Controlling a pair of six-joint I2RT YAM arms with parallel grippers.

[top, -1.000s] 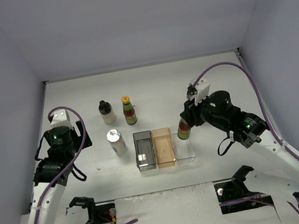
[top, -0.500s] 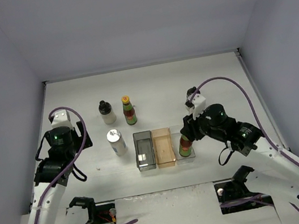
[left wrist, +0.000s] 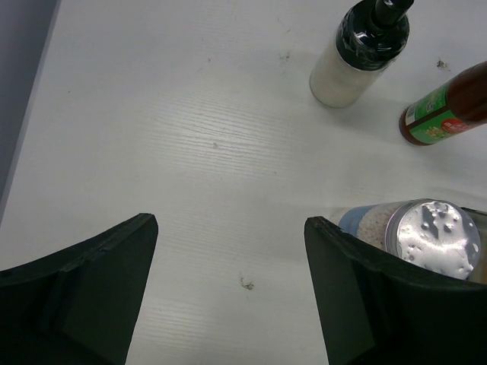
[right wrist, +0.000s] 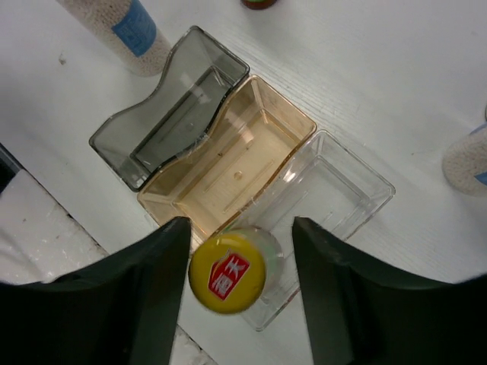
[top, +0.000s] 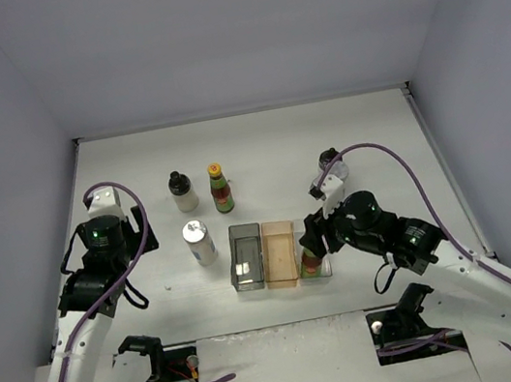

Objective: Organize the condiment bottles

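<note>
Upright in the near end of the clear bin [right wrist: 342, 190], hard against the right side of the amber bin [right wrist: 228, 171]: a dark sauce bottle [right wrist: 227, 283], red-green label around the body, yellow cap stamped with a red emblem. Straddled from above by the right gripper [right wrist: 240, 224], one finger on each side of the cap, jaws narrow. Cap close against one finger, sliver of gap at the other; cannot tell whether the pads press the body lower down.

Touching the amber bin's left side: the grey bin [right wrist: 171, 106].

Farther left of and beyond the amber bin, on the white table [top: 257, 142]: a silver-capped pale bottle [top: 199, 242] with blue label, filled with pale grains; a black-capped pale bottle [top: 182, 191]; a second dark bottle [top: 222, 188], same label and cap. All three upright, apart from one another.

Well left of the amber bin, hanging over bare table: the left gripper [left wrist: 228, 228], jaws spread wide, holding nothing, silver-capped pale bottle just beside one finger.
</note>
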